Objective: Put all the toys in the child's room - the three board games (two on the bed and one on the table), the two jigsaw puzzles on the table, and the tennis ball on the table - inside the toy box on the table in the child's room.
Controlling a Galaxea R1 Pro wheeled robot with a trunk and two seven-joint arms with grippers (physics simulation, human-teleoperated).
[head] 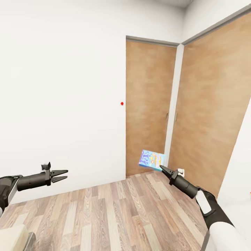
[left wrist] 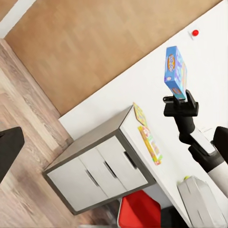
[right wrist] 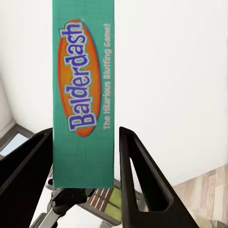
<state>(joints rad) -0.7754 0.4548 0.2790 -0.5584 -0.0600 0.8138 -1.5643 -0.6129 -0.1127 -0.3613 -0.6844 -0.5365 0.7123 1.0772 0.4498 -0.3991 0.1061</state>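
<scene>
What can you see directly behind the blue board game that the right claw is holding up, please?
In the head view, behind the blue board game held by the right claw stands a wooden door beside the white wall. The box covers a small patch of the door.

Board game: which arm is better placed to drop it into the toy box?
Right. The right gripper already grips the board game; the left gripper is open, holding nothing.
</scene>
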